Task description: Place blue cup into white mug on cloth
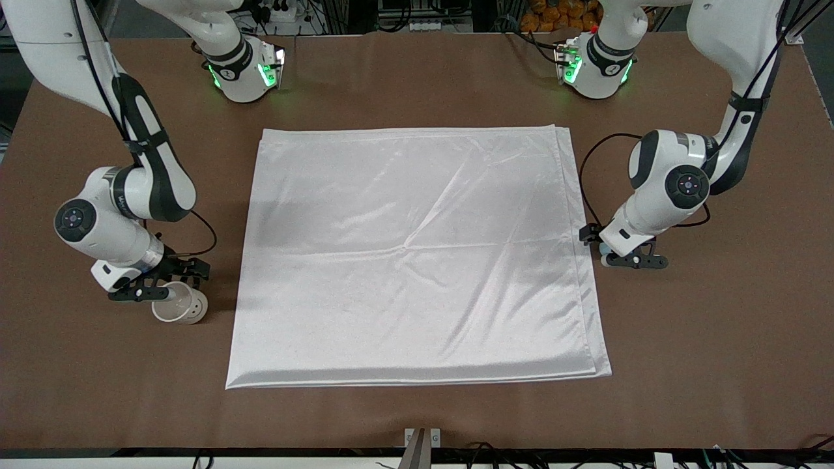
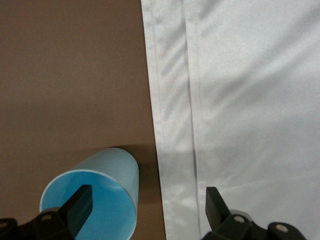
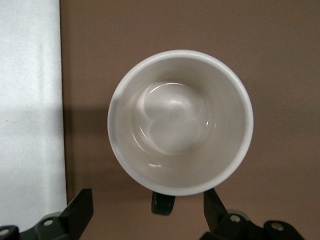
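Nearest the front camera, the cloth [image 1: 417, 257] lies flat and creased on the brown table [image 1: 417, 417]. At the right arm's end, the right gripper [image 1: 158, 286] hangs with fingers spread just over the white mug [image 1: 180, 305], which stands upright on bare table beside the cloth; its black handle [image 3: 163, 202] sits between the fingers. At the left arm's end, the left gripper [image 1: 629, 259] is released, low over the blue cup [image 2: 92, 200], one finger [image 2: 80, 202] above its opening. That cup stands on bare table by the cloth's edge.
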{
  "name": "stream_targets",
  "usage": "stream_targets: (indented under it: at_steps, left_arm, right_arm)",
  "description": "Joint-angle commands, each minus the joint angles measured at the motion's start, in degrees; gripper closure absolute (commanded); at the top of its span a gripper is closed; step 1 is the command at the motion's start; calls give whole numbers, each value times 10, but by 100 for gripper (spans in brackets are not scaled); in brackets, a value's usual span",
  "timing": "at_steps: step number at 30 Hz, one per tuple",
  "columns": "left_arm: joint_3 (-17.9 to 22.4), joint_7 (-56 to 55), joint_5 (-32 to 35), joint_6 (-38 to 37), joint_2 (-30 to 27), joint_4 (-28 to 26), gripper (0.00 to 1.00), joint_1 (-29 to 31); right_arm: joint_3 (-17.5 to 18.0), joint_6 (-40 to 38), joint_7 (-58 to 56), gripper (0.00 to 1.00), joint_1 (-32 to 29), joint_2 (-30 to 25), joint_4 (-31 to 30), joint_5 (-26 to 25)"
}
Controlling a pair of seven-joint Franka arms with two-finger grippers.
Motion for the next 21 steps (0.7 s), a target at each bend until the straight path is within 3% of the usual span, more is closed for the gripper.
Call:
stream_targets:
  at_steps: [1,7,11,14,15,21]
  left_arm:
    - [-3,-16,18,15,9,-2,0,4]
    - [-3,-17,18,26,28,-2,4,4]
    - [-3,-17,18,34,44,-2,19,4]
    - [-1,-17,18,34,45,-2,38,4]
    - [-1,-18,18,34,46,-3,44,4]
    - [0,-25,18,34,48,-3,73,4]
  right_arm:
    - [5,23,2,12,-7,19,5,3]
    - [5,23,-1,39,-7,19,5,2]
    - [4,22,-1,74,-7,19,5,2]
    - [4,22,-1,96,-7,19,6,2]
    - [4,22,-1,100,-7,18,6,2]
    - [6,15,2,100,-3,3,11,2]
